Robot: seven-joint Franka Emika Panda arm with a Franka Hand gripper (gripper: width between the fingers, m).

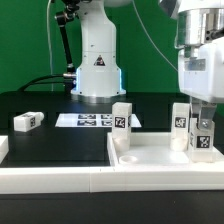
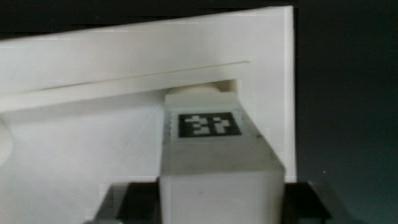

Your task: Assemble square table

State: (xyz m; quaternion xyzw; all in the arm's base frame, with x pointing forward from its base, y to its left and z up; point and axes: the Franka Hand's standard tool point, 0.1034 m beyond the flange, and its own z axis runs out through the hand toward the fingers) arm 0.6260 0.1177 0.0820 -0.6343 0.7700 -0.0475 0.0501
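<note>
Gripper (image 1: 203,116) at the exterior view's right, pointing straight down, fingers closed on held leg (image 1: 203,142). They pinch its upper part; tag side faces the exterior cam. Leg is upright, its lower end down at the tabletop (image 1: 150,152) near the right-hand front area. Can't tell if it's seated or just touching.

Wrist view: gripper (image 2: 214,203) w/ both dark fingers (image 2: 135,205) pressed on either side of the held leg (image 2: 214,150), no gap visible. Leg runs away from the cam, tag on its face, far end against the tabletop (image 2: 89,130), close under a raised rim line. Tabletop edge runs diagonally, black table beyond it.

Tabletop lies flat on the table (image 1: 55,140), filling the exterior view's lower right, rim up.

Two more legs stand upright on it:
- leg 2 (image 1: 122,118) at the far corner on the exterior view's left, tag facing the cam.
- leg 3 (image 1: 181,117) along the far edge, just beside the held leg on its exterior-left side and partly behind it.

Loose leg (image 1: 27,121) lies on its side on the table, well apart from the tabletop, toward the exterior view's left.

Marker board (image 1: 88,120) is flat on the table between loose leg and leg 2, in front of the robot base (image 1: 97,65). Rail (image 1: 50,178) runs along the near table edge, continuing across the tabletop's near side.
</note>
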